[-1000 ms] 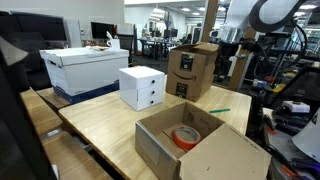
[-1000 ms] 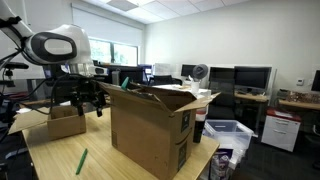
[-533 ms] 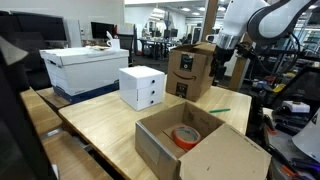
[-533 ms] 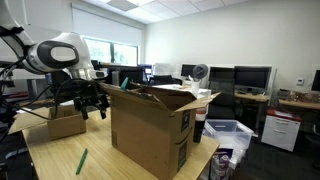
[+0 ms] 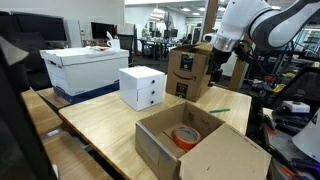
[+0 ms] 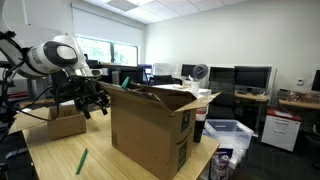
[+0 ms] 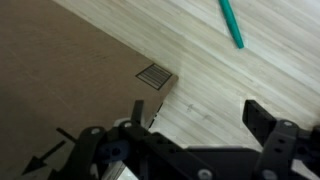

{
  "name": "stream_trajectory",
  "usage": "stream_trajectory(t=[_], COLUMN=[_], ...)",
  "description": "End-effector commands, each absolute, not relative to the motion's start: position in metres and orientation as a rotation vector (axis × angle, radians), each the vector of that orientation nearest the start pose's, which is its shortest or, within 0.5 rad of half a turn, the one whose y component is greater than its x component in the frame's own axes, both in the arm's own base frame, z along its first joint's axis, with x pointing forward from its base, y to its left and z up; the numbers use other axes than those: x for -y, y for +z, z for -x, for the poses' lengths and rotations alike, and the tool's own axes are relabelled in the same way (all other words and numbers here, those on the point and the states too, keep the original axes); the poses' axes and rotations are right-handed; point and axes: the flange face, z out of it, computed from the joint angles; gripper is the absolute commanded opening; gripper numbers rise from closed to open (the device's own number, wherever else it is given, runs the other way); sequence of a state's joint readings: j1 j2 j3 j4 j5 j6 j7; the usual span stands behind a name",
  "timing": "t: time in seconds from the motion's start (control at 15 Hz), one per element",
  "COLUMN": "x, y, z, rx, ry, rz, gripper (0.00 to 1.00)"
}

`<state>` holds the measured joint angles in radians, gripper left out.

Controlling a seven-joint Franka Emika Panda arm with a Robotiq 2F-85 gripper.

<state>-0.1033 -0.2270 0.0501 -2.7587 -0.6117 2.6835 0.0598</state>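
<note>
My gripper (image 7: 200,115) is open, and only bare wooden table (image 7: 215,75) shows between its two black fingers (image 7: 262,118). It hangs beside a brown cardboard box (image 7: 60,70) that carries a small printed label (image 7: 153,76). A green marker (image 7: 231,22) lies on the table further out. In both exterior views the gripper (image 5: 213,62) (image 6: 92,103) hovers beside the shipping box (image 5: 192,72) (image 6: 62,122), above the table. The marker (image 5: 219,110) (image 6: 81,160) rests on the wood near it.
An open cardboard box (image 5: 190,148) with an orange tape roll (image 5: 183,137) stands at the near end of the table. A white drawer unit (image 5: 142,87) and a white lidded storage box (image 5: 85,68) sit further along. Desks with monitors (image 6: 250,78) fill the background.
The arm has shifted only slightly beside the shipping box. The jaws stayed open and nothing on the table moved.
</note>
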Motion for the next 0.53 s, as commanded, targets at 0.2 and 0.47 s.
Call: stream_trajectory(t=[0.2, 0.47], x=[0.004, 0.007], y=[0.291, 0.286], z=[-0.419, -0.434], rx=[0.654, 0.629], ry=[-0.29, -0.293], rz=[3.43, 3.465], gripper=[1.0, 1.0])
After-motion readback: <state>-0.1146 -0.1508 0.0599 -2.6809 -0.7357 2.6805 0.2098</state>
